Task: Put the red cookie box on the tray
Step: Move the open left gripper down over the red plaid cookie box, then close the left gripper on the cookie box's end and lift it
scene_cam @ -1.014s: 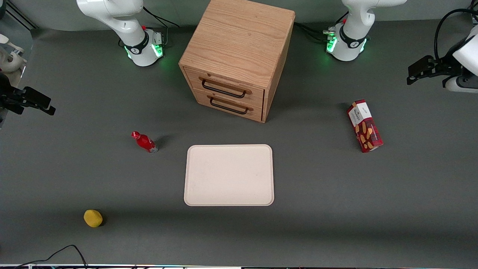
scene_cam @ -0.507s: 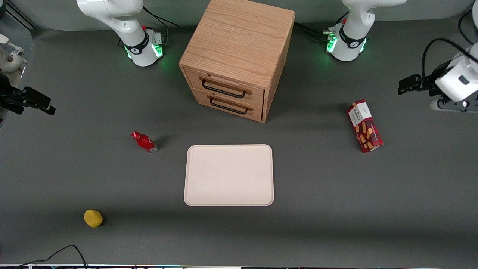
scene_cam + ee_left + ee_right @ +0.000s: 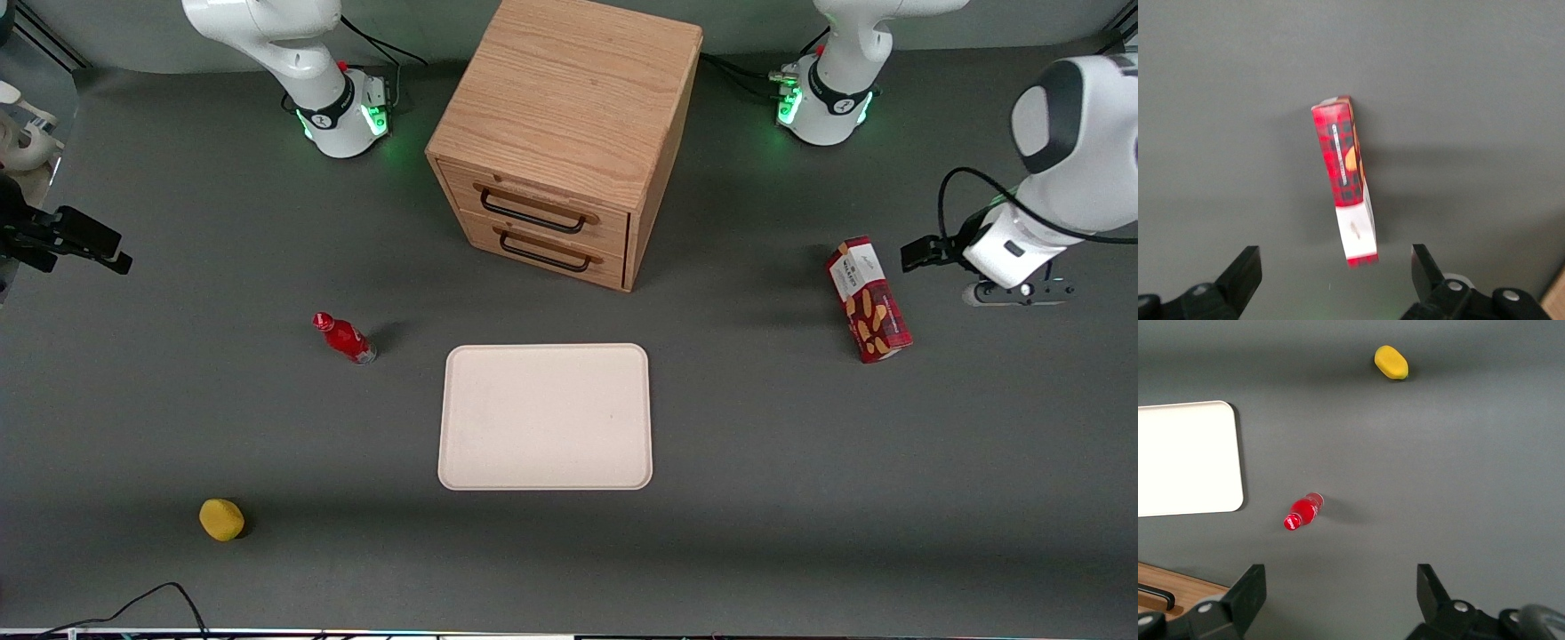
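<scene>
Lemon-yellow lump (image 3: 221,519) near the front camera toward the parked arm's end; small red bottle (image 3: 345,339) beside the tray (image 3: 545,416); wooden drawer cabinet (image 3: 563,140) farther off; red cookie box (image 3: 869,299) flat on the table (image 3: 800,498), well apart from the tray; gripper (image 3: 1331,273) above the box, fingers (image 3: 1245,275) spread wide, holding nothing.

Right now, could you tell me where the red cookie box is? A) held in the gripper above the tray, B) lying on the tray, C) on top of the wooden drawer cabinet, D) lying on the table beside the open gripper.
D: the red cookie box lies on the table, off the tray, with the gripper open beside it.
</scene>
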### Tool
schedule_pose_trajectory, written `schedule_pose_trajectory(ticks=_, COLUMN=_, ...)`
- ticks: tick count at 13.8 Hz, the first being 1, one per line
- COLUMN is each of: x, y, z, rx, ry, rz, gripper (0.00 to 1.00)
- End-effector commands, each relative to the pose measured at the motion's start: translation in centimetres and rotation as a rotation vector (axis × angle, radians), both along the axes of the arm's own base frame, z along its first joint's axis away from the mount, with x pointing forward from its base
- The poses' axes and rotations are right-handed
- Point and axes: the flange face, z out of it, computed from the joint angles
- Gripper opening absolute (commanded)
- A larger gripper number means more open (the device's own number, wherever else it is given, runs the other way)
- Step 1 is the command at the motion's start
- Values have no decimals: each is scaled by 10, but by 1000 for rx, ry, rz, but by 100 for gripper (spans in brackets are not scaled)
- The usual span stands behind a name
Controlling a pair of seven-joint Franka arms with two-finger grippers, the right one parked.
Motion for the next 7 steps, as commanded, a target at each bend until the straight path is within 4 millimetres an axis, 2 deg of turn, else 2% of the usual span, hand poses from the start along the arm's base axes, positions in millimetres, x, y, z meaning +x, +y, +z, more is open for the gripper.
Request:
schedule_pose_trajectory(ticks=1, x=-24, y=2, z=-32, rx=-6, ry=-68, rz=33, gripper=100)
schedule_pose_trajectory(ticks=4, x=-33, y=3, z=-74, rx=-1, ry=-125, rz=41, gripper=99)
schedule_pose_trajectory(ticks=7, x=-34, y=4, z=-113, rx=-17, ry=-164, rz=80, gripper=99)
